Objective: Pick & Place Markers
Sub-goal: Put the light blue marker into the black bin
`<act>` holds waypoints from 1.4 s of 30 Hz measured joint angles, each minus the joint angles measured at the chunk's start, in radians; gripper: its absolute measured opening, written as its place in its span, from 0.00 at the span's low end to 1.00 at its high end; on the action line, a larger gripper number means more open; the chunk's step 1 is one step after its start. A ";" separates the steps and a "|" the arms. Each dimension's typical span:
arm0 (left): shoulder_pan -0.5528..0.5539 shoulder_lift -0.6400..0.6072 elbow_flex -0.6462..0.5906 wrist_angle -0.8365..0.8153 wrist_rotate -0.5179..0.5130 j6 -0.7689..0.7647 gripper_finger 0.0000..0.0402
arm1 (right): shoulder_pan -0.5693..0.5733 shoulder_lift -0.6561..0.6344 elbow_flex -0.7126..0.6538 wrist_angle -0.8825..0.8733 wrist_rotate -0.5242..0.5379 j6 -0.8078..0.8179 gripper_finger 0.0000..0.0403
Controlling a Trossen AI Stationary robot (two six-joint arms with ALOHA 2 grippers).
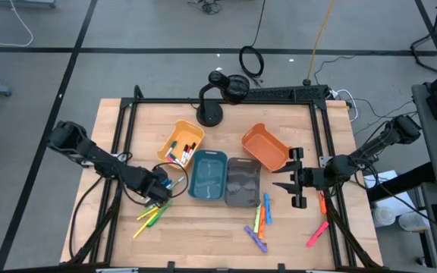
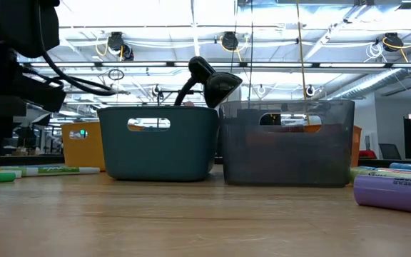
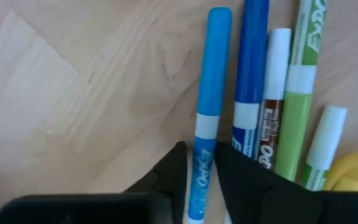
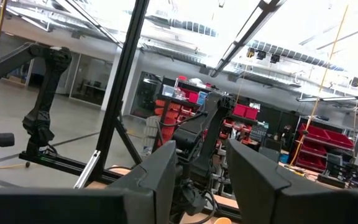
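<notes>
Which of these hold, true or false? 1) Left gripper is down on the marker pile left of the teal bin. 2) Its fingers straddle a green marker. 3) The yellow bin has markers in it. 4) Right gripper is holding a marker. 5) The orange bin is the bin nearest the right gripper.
1) True: the left gripper is low over the markers left of the teal bin.
2) False: the fingers straddle a light blue marker; the green marker lies beside it, outside them.
3) True: the yellow bin holds several markers.
4) False: the right gripper is open and holds nothing.
5) True: the orange bin sits closest to it.
</notes>
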 joint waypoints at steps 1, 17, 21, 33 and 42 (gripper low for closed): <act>0.000 0.000 0.000 0.001 0.006 0.002 0.16 | 0.000 0.000 0.000 0.000 0.000 0.000 0.32; -0.012 -0.095 0.178 -0.197 -0.177 0.043 0.07 | 0.000 0.000 0.000 -0.018 0.002 0.000 0.32; -0.048 -0.139 0.300 -0.185 -0.336 0.130 0.07 | -0.001 0.000 0.001 -0.027 0.006 0.004 0.32; -0.061 -0.152 0.446 0.698 -0.615 1.220 0.07 | -0.127 0.179 0.012 0.086 0.081 0.009 0.32; 0.111 -0.137 0.445 0.944 -0.317 1.420 0.07 | -0.202 0.426 0.165 0.090 -0.074 0.113 0.32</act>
